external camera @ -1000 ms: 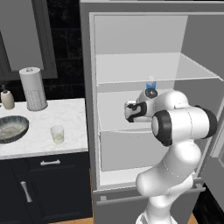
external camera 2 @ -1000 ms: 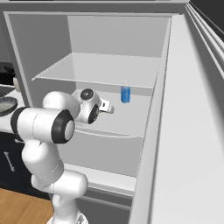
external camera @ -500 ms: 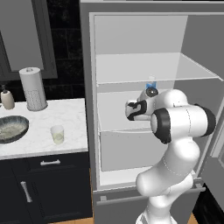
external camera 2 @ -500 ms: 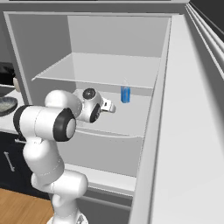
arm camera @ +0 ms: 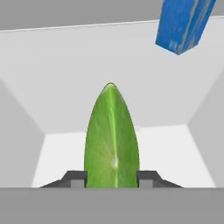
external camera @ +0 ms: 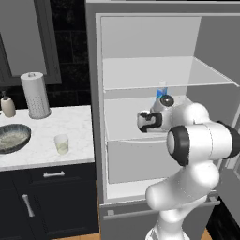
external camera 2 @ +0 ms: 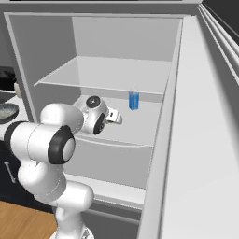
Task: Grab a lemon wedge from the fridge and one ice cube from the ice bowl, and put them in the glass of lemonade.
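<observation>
Inside the open fridge [external camera: 140,70], over its middle shelf, the gripper [arm camera: 112,178] is clamped on the lemon wedge [arm camera: 112,135], a green sliver standing upright between the two dark fingertips [arm camera: 76,178] and touching both. A small blue carton [external camera 2: 134,100] stands farther back on the same shelf, apart from the wedge. On the marble worktop [external camera: 70,126] left of the fridge, the glass of lemonade [external camera: 61,144] stands near the ice bowl [external camera: 11,138], with a paper towel roll [external camera: 35,94] behind them.
</observation>
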Motion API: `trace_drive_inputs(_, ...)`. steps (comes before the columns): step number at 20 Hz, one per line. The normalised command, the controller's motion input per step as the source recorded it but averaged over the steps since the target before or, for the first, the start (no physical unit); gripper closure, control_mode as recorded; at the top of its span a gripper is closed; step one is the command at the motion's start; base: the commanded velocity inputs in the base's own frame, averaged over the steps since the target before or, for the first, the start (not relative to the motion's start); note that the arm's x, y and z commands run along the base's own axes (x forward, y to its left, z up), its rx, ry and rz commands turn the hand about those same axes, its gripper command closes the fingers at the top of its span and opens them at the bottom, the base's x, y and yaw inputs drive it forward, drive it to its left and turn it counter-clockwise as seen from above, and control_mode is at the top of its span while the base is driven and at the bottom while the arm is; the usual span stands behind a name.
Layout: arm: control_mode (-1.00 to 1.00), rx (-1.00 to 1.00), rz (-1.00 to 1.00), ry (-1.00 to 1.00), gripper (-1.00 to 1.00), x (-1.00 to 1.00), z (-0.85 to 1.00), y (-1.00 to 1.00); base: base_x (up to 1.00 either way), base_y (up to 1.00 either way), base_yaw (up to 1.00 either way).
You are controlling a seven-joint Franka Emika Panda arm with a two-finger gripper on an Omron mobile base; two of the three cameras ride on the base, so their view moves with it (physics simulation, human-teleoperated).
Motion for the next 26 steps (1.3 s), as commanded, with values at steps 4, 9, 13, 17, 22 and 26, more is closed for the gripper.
trace_drive_inputs(4, -1.00, 0.00, 0.00, 0.04, 1.00, -1.00, 0.04, 0.00, 0.00, 0.00, 0.00)
trace_drive_inputs(9, -1.00, 0.00, 0.01, 0.11, 1.00, -1.00, 0.60, 0.00, 0.00, 0.00, 0.00)
trace_drive_inputs(13, -1.00, 0.00, 0.04, 0.12, 1.00, -1.00, 0.93, 0.00, 0.00, 0.00, 0.00)
trace_drive_inputs(17, -1.00, 0.00, 0.06, 0.12, 1.00, -1.00, 0.83, 0.01, 0.00, 0.00, 0.00)
trace_drive_inputs(22, -1.00, 0.00, 0.13, 0.01, 1.00, -1.00, 0.12, 0.03, 0.00, 0.00, 0.00)
trace_drive_inputs(26, -1.00, 0.00, 0.14, 0.00, 1.00, -0.94, 0.00, 0.02, 0.00, 0.00, 0.00)
